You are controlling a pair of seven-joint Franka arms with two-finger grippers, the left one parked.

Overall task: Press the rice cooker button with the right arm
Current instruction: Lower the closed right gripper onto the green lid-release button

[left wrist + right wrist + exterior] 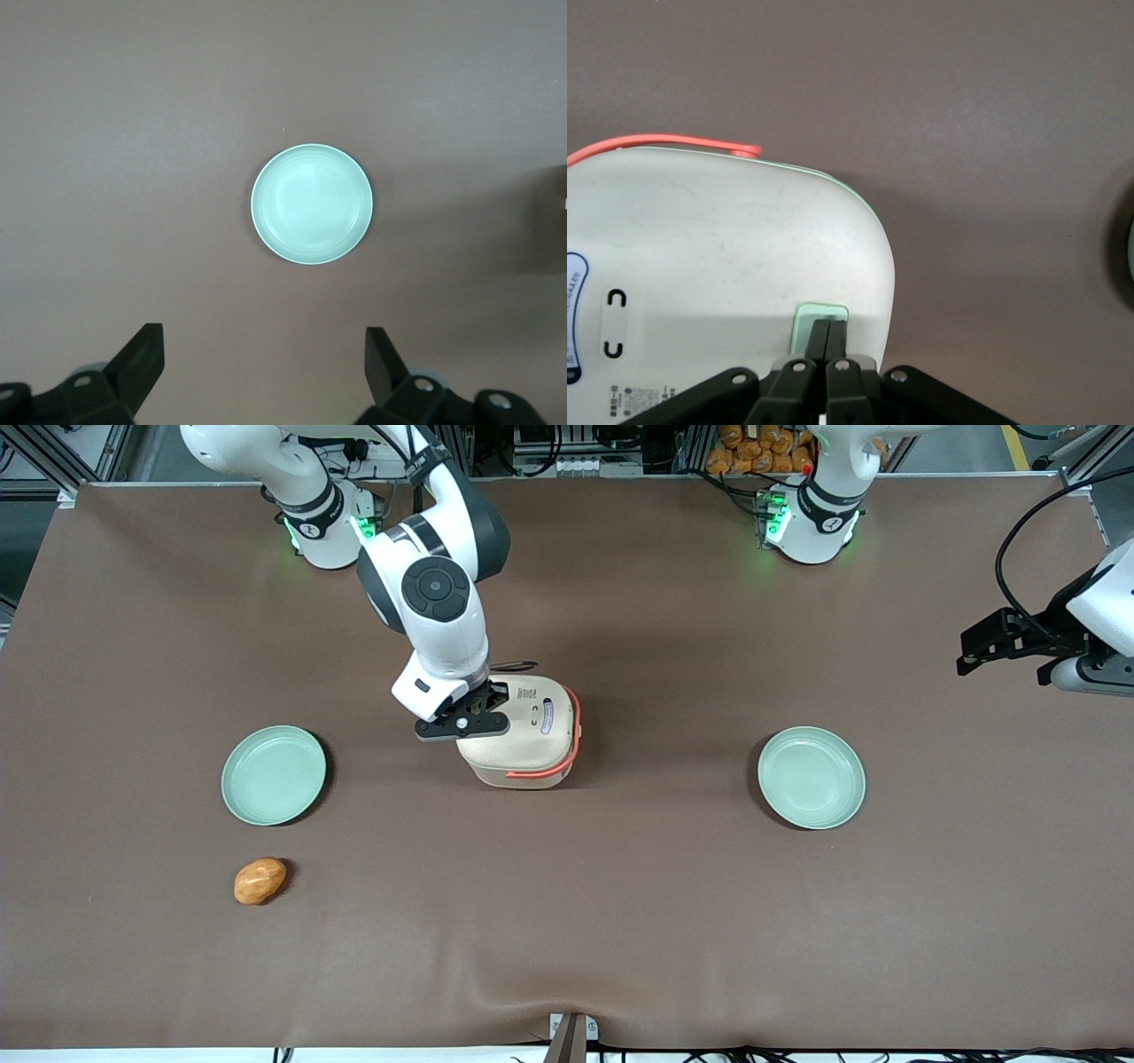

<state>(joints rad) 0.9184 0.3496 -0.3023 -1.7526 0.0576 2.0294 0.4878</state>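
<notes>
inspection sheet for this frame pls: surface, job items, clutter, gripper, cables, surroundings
Surface: brown table cover, one ripple at the edge nearest the front camera.
Job's things: rice cooker mid-table, lid down, coral handle lying around it; pale green button on its lid edge.
Clutter: two mint plates, one toward the working arm's end, one toward the parked arm's end, both bare; an orange-brown lump nearer the front camera than the first plate.
Grippers: right arm's gripper over the cooker, fingers shut, tips on the button.
Cables: a black loop at the parked arm's end.
Surroundings: metal frame rails along the table edge.
</notes>
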